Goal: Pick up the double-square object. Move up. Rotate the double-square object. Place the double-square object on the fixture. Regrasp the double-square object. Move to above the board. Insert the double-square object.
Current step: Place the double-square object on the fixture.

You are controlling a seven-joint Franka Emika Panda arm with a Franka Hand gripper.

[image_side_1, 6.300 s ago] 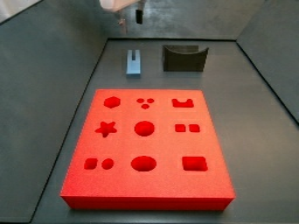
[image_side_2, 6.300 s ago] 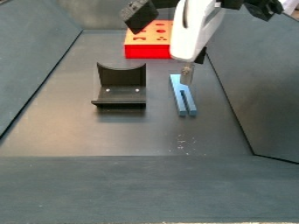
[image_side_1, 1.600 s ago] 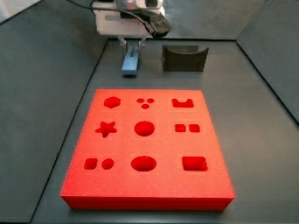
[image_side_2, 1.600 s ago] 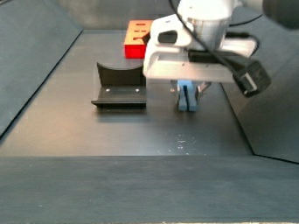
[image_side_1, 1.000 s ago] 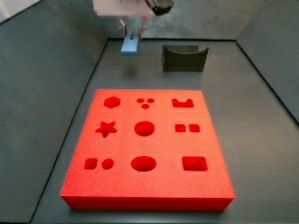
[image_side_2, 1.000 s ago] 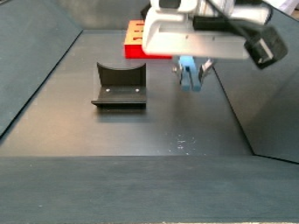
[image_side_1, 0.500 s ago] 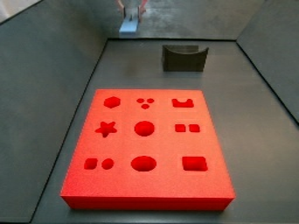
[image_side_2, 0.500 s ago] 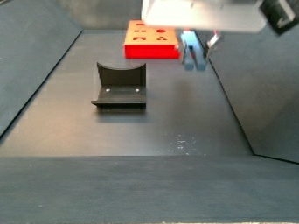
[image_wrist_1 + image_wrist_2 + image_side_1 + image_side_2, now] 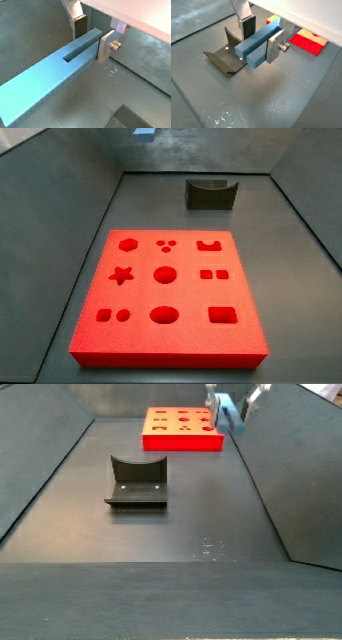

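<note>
Dark grey flooring with sloped grey walls is being shown in every view. The double-square object (image 9: 53, 82) is being seen as a long, flat-sided blue bar with a rectangular slot cut into its upper face; it is being held well clear of the floor (image 9: 298, 107). In both wrist views it is being pinched near one end between the two silver plates of the gripper (image 9: 256, 36), which are pressed against its opposite long faces, with most of the bar's length sticking out past the fingers (image 9: 107, 46). In a side view only a small blue patch of the bar (image 9: 143, 131) is being glimpsed at the upper edge of the picture; in a side view the bar (image 9: 225, 412) is being caught near the top right corner, with a bit of the gripper beside it.

The fixture (image 9: 136, 481) is being left standing on the floor, apart from the bar, and the board (image 9: 167, 298) is being left lying flat on the floor, its cutouts all unfilled.
</note>
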